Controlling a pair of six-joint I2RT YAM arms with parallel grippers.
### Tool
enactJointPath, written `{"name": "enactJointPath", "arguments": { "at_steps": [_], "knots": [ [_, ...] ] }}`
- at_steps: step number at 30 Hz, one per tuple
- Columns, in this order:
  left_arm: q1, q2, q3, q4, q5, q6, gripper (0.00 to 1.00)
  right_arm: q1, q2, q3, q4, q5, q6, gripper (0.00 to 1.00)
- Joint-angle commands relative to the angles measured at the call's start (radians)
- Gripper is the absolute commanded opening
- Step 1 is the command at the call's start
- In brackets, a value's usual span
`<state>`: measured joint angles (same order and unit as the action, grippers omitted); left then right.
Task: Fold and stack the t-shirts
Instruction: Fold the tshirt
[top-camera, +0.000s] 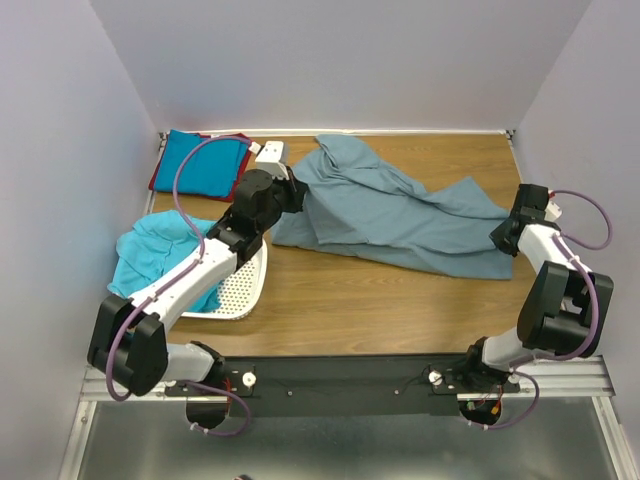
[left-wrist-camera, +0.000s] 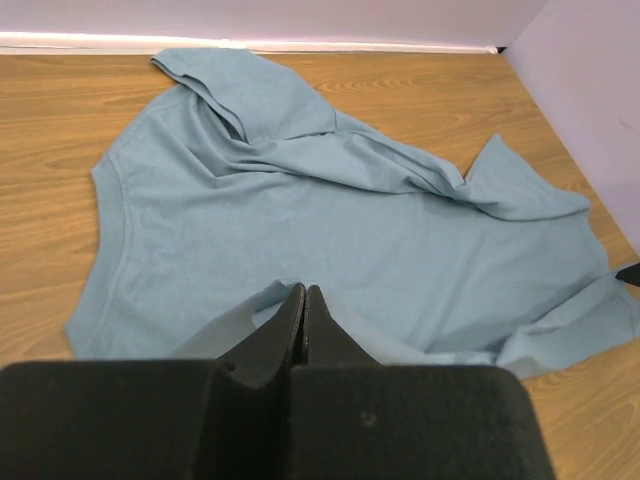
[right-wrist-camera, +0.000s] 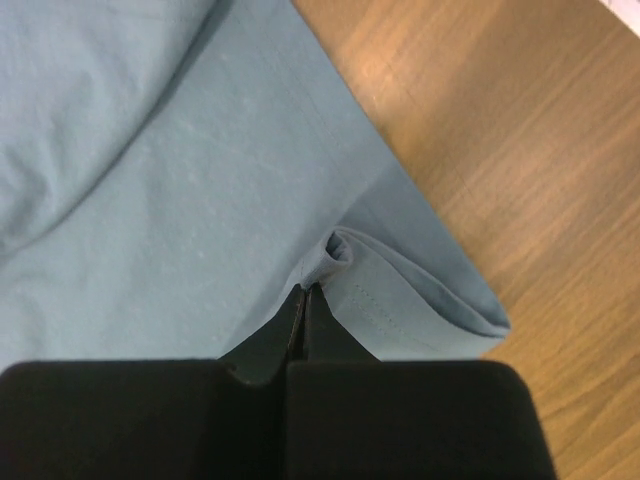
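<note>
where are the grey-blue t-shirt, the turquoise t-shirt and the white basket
grey-blue t-shirt (top-camera: 400, 215), top external view, middle of the spread cloth
turquoise t-shirt (top-camera: 147, 250), top external view, bunched upper part
white perforated basket (top-camera: 245, 287), top external view, right side wall

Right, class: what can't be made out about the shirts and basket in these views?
Basket: top view, left arm and turquoise shirt cover most of it.
Red shirt: top view, only an edge shows under the blue shirt.
Grey shirt: right wrist view, frame edges cut it off.
</note>
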<state>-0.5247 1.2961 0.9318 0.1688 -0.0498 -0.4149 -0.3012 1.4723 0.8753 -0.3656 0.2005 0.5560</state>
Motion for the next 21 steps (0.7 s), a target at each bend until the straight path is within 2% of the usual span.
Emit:
{"name": "enactJointPath", "arguments": {
  "at_steps": [1, 10, 21],
  "knots": [
    [0.031, 0.058, 0.041, 0.034, 0.079, 0.037, 0.0, -0.006, 0.049, 0.059, 0.03, 0.054, -0.011, 0.0],
    [0.072, 0.169, 0.081, 0.038, 0.108, 0.047, 0.0, -0.006, 0.146, 0.136, 0.04, 0.059, -0.022, 0.0],
    [0.101, 0.221, 0.105, 0.081, 0.113, 0.039, 0.0, -0.006, 0.192, 0.188, 0.048, 0.059, -0.036, 0.0]
  ]
}}
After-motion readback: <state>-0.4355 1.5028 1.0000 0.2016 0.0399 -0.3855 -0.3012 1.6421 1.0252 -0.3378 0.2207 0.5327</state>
